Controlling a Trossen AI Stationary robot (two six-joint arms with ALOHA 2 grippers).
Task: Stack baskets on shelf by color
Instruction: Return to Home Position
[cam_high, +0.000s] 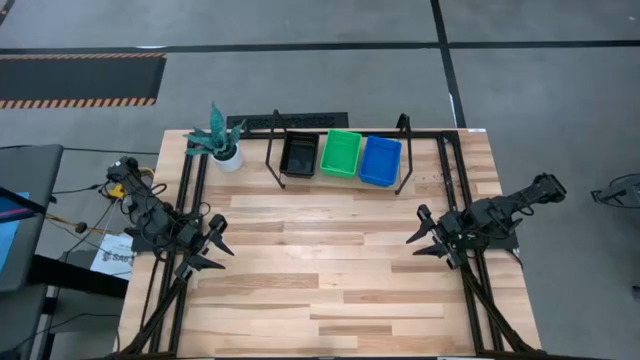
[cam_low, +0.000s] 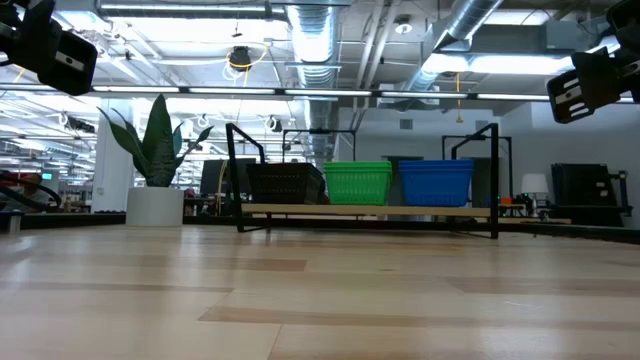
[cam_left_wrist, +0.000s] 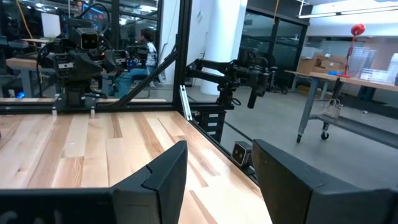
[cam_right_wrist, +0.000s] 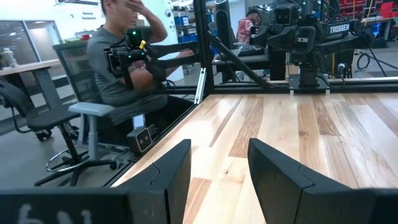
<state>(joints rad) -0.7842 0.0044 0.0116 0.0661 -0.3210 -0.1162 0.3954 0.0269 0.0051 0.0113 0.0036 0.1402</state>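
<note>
Two tools hover over the near half of the bench (cam_high: 330, 300), both holding nothing. The left tool (cam_high: 218, 245) sits above the bench's left edge, pointing inward, its dark fingers (cam_left_wrist: 158, 180) partly open with bare wood showing between them. The right tool (cam_high: 418, 228) mirrors it above the right edge, its fingers (cam_right_wrist: 168, 177) likewise parted. Each is well apart from the other and from the shelf.

Farther back, at the bench's far edge, stands the shelf (cam_low: 300, 211), a rack of thin black rods carrying a light board. On that board the baskets sit side by side in three colour groups: the black baskets (cam_high: 299, 155) on the left, the green baskets (cam_high: 340, 154) in the middle and the blue baskets (cam_high: 380, 160) on the right, neighbours touching or nearly so. How many lie in each stack cannot be told.

Left of the shelf, near the far-left corner, a potted plant (cam_high: 220, 142) stands upright in a white pot.

Beyond the bench's left side, a person (cam_right_wrist: 118, 68) in a grey top sits on an office chair (cam_right_wrist: 74, 118), one hand raised to the head.
</note>
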